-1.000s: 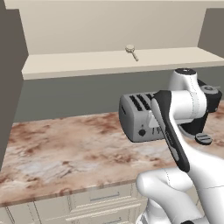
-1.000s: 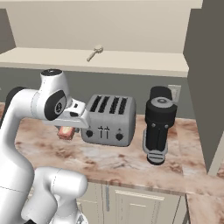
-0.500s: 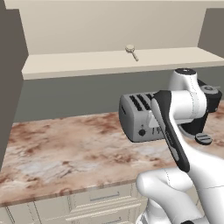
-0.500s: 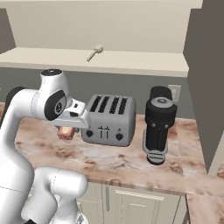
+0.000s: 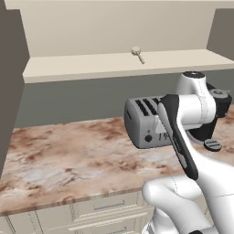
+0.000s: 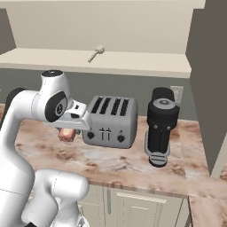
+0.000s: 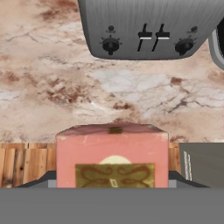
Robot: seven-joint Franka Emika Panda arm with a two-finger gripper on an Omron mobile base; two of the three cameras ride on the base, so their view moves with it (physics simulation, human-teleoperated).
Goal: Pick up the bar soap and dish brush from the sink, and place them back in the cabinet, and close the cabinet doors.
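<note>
I've got the bar soap [image 7: 112, 153] clamped in the gripper [image 6: 67, 134] over the counter [image 5: 68, 155]; dish brush [image 5: 136, 52] already lies on the cabinet [image 5: 114, 65] shelf. Soap and doors remain.

Cabinet [image 5: 114, 68] shelf: above the counter [image 5: 68, 155], along the back wall. Dish brush [image 5: 136, 53] lies on the shelf, near its middle, handle pointing forward.

Counter: toaster [image 6: 111, 122] stands on it below the shelf, towards the back, controls facing forward. Coffee machine [image 6: 162, 126] stands just right of the toaster, on the same counter, not touching it.

Bar soap [image 6: 67, 135]: between the finger tips of the gripper [image 6: 67, 133], above the counter, just left of and in front of the toaster's left end.

Drawers [image 5: 103, 208]: under the counter's front edge.
</note>
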